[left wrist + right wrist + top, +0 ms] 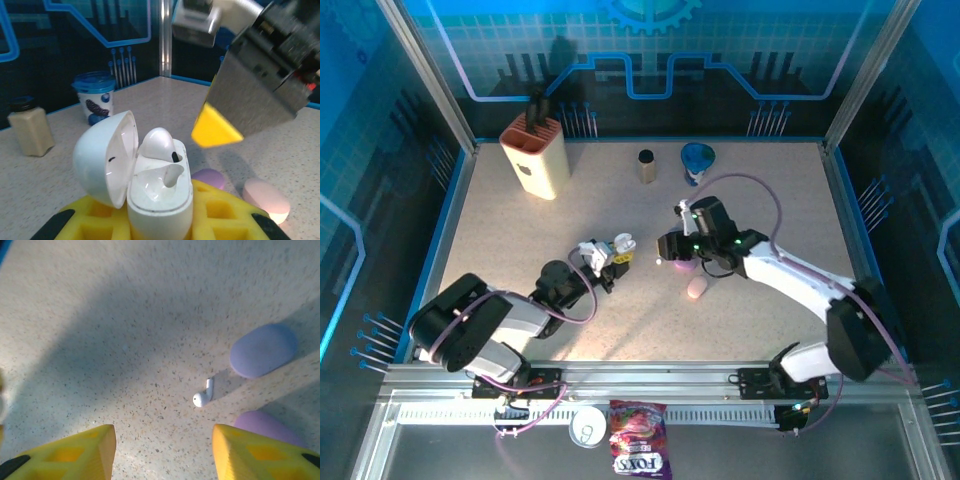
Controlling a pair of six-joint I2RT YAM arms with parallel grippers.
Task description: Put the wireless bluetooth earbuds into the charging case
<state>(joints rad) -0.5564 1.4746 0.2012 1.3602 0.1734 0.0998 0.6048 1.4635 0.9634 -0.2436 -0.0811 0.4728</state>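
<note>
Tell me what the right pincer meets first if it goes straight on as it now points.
Probably the white earbud lying on the table ahead of the open right pincer; depth is unclear, so it might touch bare table beside it first.

We found one earbud [159,142] in the open case [160,200]; a loose earbud [202,395] lay at seven o'clock from a closed case [262,350].

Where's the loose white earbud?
Right wrist view: white earbud lies on the table, right of centre, left of the bluish-purple case, ahead of the right gripper.
</note>
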